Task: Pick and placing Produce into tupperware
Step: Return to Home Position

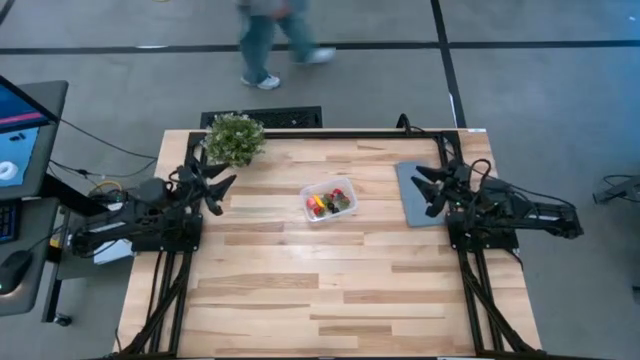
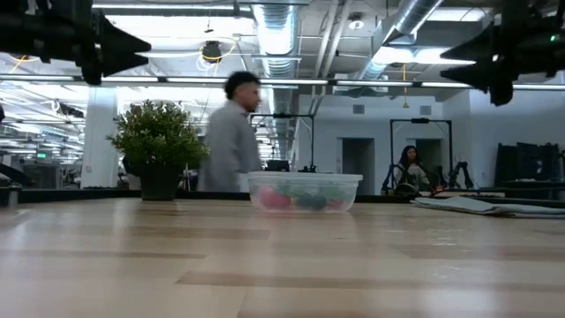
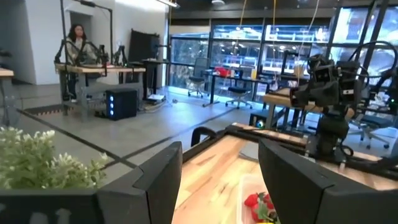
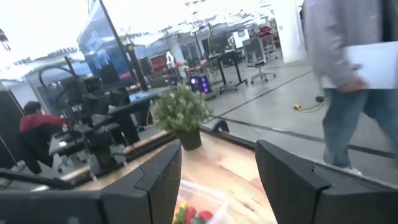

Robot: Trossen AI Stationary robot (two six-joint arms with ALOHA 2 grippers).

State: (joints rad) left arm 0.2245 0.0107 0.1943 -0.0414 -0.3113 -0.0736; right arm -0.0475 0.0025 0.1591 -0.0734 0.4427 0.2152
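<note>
The clear tupperware tub (image 1: 329, 200) stands on its base at the table's middle, slightly toward the far edge. The produce (image 1: 328, 202) lies inside it: red strawberry pieces, a yellow piece and dark bits. The low view shows the tub (image 2: 305, 192) with red and greenish pieces behind its wall. My left gripper (image 1: 222, 187) is open, raised above the table's left side and pointing toward the tub. My right gripper (image 1: 425, 190) is open too, raised over the grey slab on the right. Both wrist views catch the tub between the open fingers, with strawberries (image 3: 256, 203) and produce (image 4: 189, 216).
A bushy potted plant (image 1: 234, 138) stands at the far left corner, close to my left gripper. A flat grey slab (image 1: 416, 193) lies on the right under my right gripper. A person (image 1: 275, 40) walks beyond the far edge. Bare wood stretches across the near half.
</note>
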